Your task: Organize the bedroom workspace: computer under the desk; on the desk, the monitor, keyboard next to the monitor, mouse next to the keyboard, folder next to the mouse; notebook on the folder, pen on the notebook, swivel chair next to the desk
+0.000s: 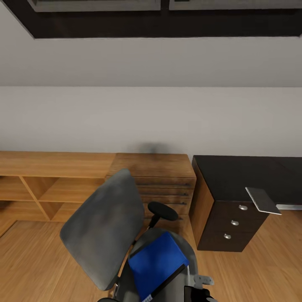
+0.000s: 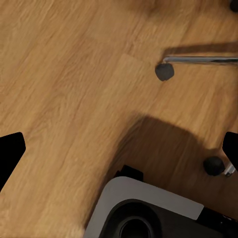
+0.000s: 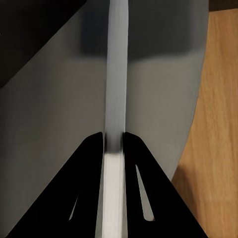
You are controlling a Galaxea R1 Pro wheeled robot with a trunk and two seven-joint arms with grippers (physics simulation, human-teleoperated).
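Pinching a thin pale stick, most likely the pen (image 3: 117, 74), the right gripper (image 3: 114, 141) has both black fingers pressed against it. The stick runs straight out along the fingers' line over a grey padded surface that I take for the seat of the swivel chair (image 1: 105, 226). In the head view this gripper sits at the near edge, just right of the seat.

The folder (image 1: 155, 262) lies flat on that seat, just left of the right gripper. Its long axis runs from near left to far right, and its dark spine is on the near-right side. The desk (image 1: 247, 176) stands to the right and farther off, apart from the chair, with its drawer unit facing the robot. A flat grey slab (image 1: 262, 199) overhangs the desk's near edge; what it is cannot be told.

The left gripper (image 2: 119, 148) is spread wide and empty, hanging over the wooden floor (image 2: 64, 74) near a castor (image 2: 164, 71) of the chair's base.

By my judgement the right arm is the nearer one to the folder, but it is occupied. So either the pen is set down first, or the free left arm must come up and across the seat to take the folder rightward to the desk.
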